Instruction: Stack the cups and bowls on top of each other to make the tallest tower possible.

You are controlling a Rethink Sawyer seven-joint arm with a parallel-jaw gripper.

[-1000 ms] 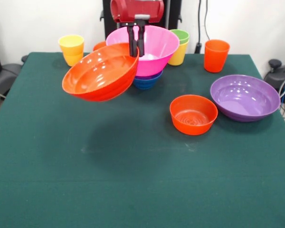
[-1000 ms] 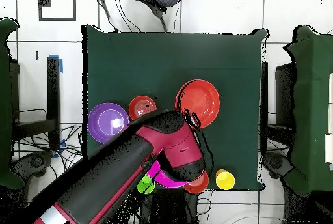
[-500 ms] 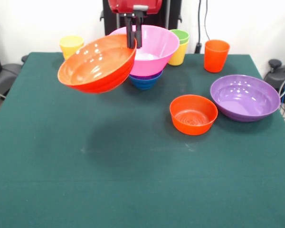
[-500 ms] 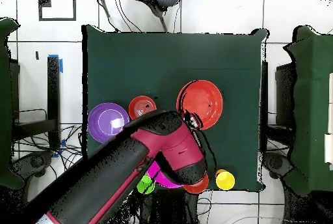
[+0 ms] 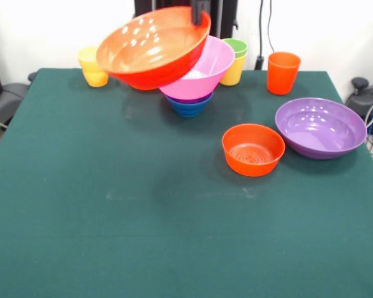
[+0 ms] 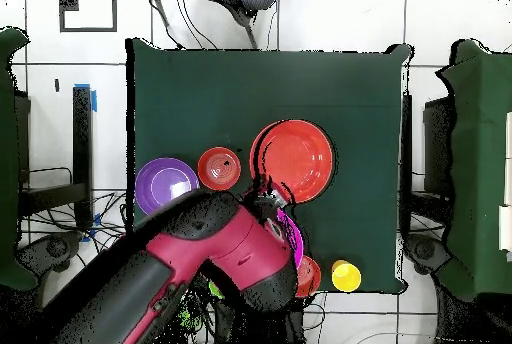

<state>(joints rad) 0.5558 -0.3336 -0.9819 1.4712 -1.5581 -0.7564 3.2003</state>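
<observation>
My gripper [image 5: 199,11] shows only its dark fingertips at the top edge, shut on the far rim of the wide orange bowl [image 5: 152,46]. The bowl hangs tilted in the air, partly in front of the big pink bowl [image 5: 205,71], which sits on the small blue bowl [image 5: 189,107]. In the overhead view the wide orange bowl [image 6: 292,160] is beside my arm [image 6: 215,270]. A small orange bowl [image 5: 253,149] and the wide purple bowl [image 5: 321,127] sit at the right. A yellow cup [image 5: 92,66] stands at the far left. A green cup [image 5: 237,46] sits in a yellow cup [image 5: 233,71], and the orange cup [image 5: 282,72] stands to their right.
The table has a dark green cloth [image 5: 174,236]. In the overhead view my arm covers most of the pink bowl [image 6: 294,245]; another small orange bowl [image 6: 309,276] and a yellow cup [image 6: 346,276] stand near the robot's edge. The robot's pedestal [image 5: 230,18] stands behind the bowls.
The gripper has risen and moved right in the front view, carrying the wide orange bowl up to overlap the pink bowl. Nothing else has moved.
</observation>
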